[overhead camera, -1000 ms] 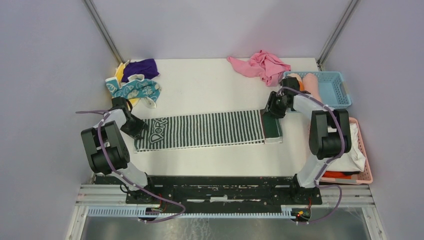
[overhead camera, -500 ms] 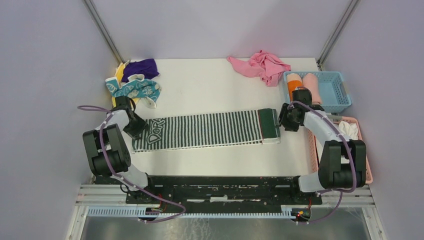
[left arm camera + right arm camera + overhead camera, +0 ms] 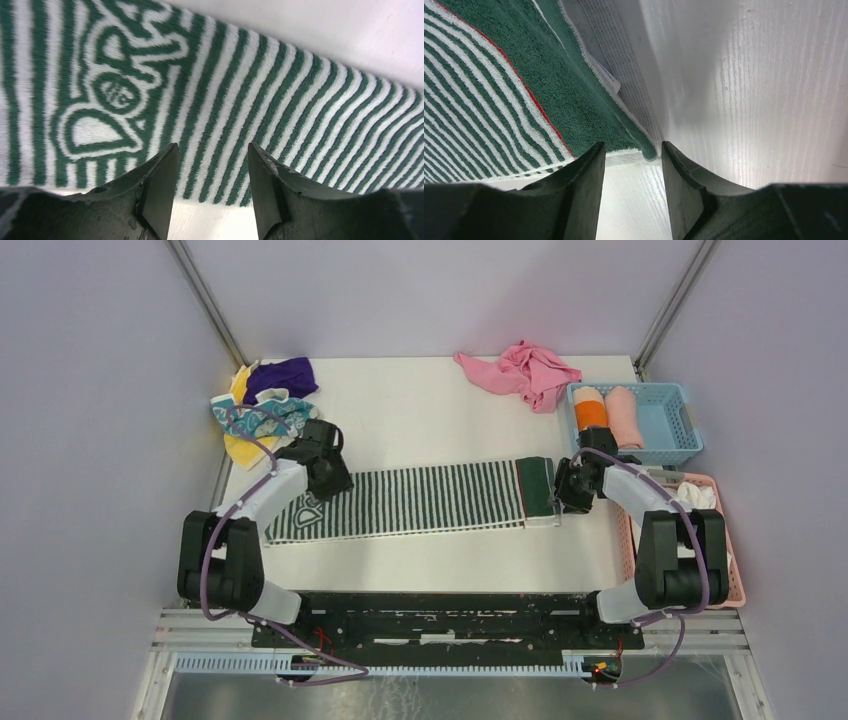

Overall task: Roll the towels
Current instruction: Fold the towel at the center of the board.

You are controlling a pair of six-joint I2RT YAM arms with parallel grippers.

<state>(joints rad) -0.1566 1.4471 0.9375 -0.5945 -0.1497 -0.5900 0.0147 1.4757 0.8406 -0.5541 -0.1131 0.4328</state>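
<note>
A dark green-and-white striped towel [image 3: 420,500] lies flat and stretched out across the middle of the table. Its lettered end [image 3: 107,95] is on the left and its solid green band [image 3: 574,95] on the right. My left gripper [image 3: 330,480] is open at the towel's edge by the lettering, holding nothing; in its wrist view the left gripper [image 3: 211,147] has mostly striped towel showing between the fingers. My right gripper [image 3: 562,490] is open at the right end; in its wrist view the towel's corner [image 3: 644,147] lies just ahead of the right gripper [image 3: 631,145]. Purple [image 3: 283,375], teal [image 3: 265,420] and yellow [image 3: 240,448] towels are heaped at the back left.
A crumpled pink cloth [image 3: 525,370] lies at the back centre. A blue basket [image 3: 670,430] at the back right holds an orange roll [image 3: 589,410] and a pink roll [image 3: 622,412]. A pink basket [image 3: 728,550] with white fabric [image 3: 700,502] stands at the right edge.
My left gripper swung from the towel's left end rightward to beside the lettering, its jaws widening. My right gripper came off the green band and now sits just past the right edge.
</note>
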